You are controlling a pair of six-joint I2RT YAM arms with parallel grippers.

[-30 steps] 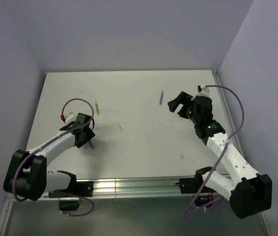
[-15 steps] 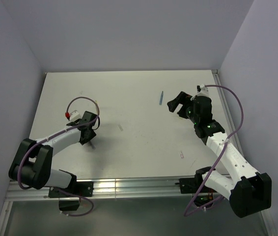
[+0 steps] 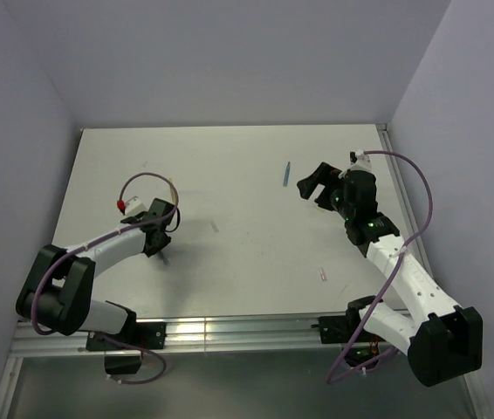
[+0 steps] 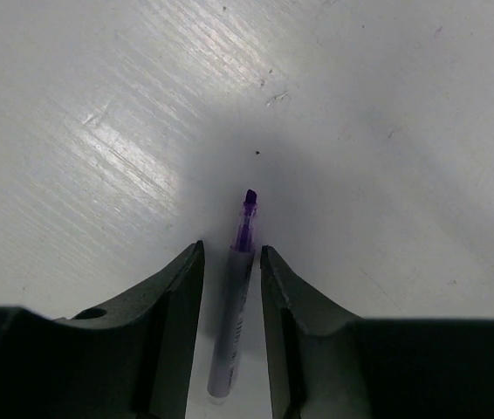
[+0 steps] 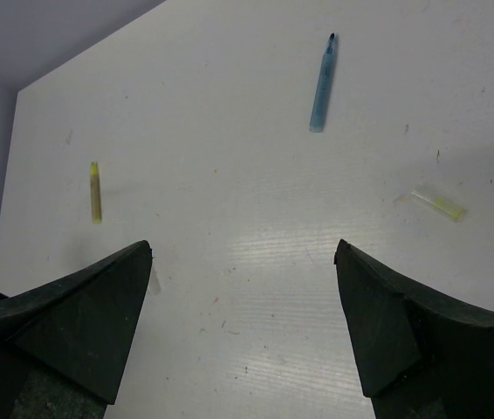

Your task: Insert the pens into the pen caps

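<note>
**Risks.** The left jaws (image 4: 231, 250) stand low over the pale scuffed bench (image 3: 229, 157), astride the thin grey-purple pen (image 4: 235, 314). They are narrowed to a slim gap on each side and are not yet clamped on it. The pen lies flat and lengthwise between the fingers, with its dark tip poking out ahead of them.

- The barrel sits slightly askew to the fingers. I judge one finger could meet it first and roll or pivot it, leaving a crooked hold that would spoil the line-up with a cap.
- So thin a pen, pinched flat against the bench, could also squirt out forward.
- The left arm's purple cable loop (image 3: 142, 182) hangs over the thin yellow pen (image 5: 95, 192). A careless lift could drag it.
- The right jaws (image 5: 243, 253) are spread wide and hold nothing. They hover near the thin blue pen (image 3: 286, 175), well apart from the pale cap stub near the front edge (image 3: 323, 274). The small whitish cap with a yellowish end (image 5: 435, 203) lies ahead of them and to the right.

**Changes over the last second.**
- The left arm has swung forward and inward, and its jaws have drawn in from a wider spread.
- The cable loop now partly covers the yellow pen in the top view, where it lay plainly exposed before.
- The right arm, the blue pen and the caps have not moved.
</note>
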